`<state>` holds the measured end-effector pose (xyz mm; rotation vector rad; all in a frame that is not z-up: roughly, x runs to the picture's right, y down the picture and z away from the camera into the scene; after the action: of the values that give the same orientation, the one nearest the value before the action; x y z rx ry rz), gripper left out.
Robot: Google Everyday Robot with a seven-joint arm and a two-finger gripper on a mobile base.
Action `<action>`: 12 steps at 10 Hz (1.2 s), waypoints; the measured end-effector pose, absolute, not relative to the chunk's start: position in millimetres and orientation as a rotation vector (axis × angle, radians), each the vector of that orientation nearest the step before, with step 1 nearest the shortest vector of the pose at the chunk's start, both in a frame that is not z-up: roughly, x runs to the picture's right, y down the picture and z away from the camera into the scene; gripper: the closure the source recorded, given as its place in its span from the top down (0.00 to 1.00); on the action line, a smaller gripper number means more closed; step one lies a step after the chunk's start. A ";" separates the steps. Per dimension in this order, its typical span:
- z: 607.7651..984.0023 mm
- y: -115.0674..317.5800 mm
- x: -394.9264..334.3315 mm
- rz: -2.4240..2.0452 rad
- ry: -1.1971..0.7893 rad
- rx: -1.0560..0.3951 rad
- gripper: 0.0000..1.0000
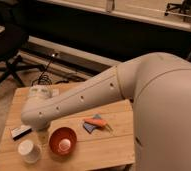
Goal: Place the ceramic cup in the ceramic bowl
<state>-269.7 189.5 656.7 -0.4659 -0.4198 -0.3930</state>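
Arm over the wooden table [114, 147], gripper [41, 135] raised near the cup and bowl.

The ceramic cup [29, 150] stands upright at the table's front-left corner: a small, white, cylindrical cup with a round open rim, clearly narrower than the bowl. The ceramic bowl [63, 140] sits just to its right, close by it, round and red-orange, with a small pale ball [64, 146] lying inside. The white arm [84, 100] reaches in from the right, and its gripper hangs just behind the gap between cup and bowl; whether it is apart or together I cannot tell. A dark flat box [21, 131] lies behind the cup, and an orange-and-blue item [96, 123] lies well apart to the bowl's right.
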 end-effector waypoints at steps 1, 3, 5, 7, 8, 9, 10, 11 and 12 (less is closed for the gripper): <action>642.2 215.9 -285.2 -0.467 -0.450 -0.486 0.80; 629.3 256.4 -301.4 -0.583 -0.470 -0.519 0.80; 629.6 269.8 -316.0 -0.637 -0.470 -0.516 0.80; 634.8 264.3 -331.6 -0.647 -0.458 -0.488 0.80; 637.8 260.3 -337.6 -0.648 -0.448 -0.477 0.80; 641.6 258.0 -343.0 -0.651 -0.436 -0.471 0.80; 645.3 257.8 -346.9 -0.657 -0.425 -0.470 0.80; 651.1 260.5 -349.1 -0.668 -0.408 -0.476 0.80; 659.2 265.9 -347.5 -0.676 -0.390 -0.492 0.80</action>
<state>-347.5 265.9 659.2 -0.4917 -0.3902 -0.6765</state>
